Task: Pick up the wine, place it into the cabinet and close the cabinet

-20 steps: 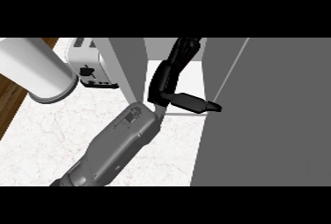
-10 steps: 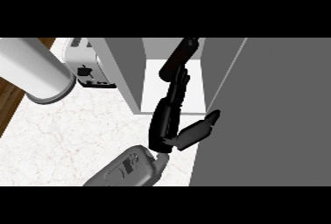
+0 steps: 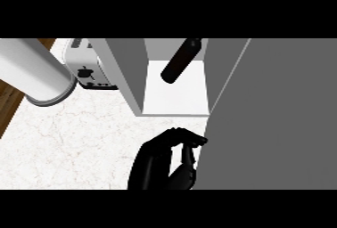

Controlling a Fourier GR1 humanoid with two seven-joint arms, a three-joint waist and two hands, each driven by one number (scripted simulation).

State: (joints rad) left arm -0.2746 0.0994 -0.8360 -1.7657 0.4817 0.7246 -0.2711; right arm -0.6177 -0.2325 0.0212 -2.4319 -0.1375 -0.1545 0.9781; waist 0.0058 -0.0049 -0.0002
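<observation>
The cabinet (image 3: 178, 95) stands on the counter (image 3: 79, 142) with its door (image 3: 270, 116) open, the toaster (image 3: 89, 67) left of the cabinet, the wine bottle (image 3: 181, 60) inside on the cabinet floor, and one hand (image 3: 164, 162), side unclear, below the cabinet with fingers curled on nothing against the door edge.

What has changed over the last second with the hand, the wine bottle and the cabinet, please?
The hand let go of the wine bottle, drew back out of the cabinet toward the lower edge and now sits curled against the cabinet door. The bottle stayed on the cabinet's floor; the toaster did not move.
</observation>
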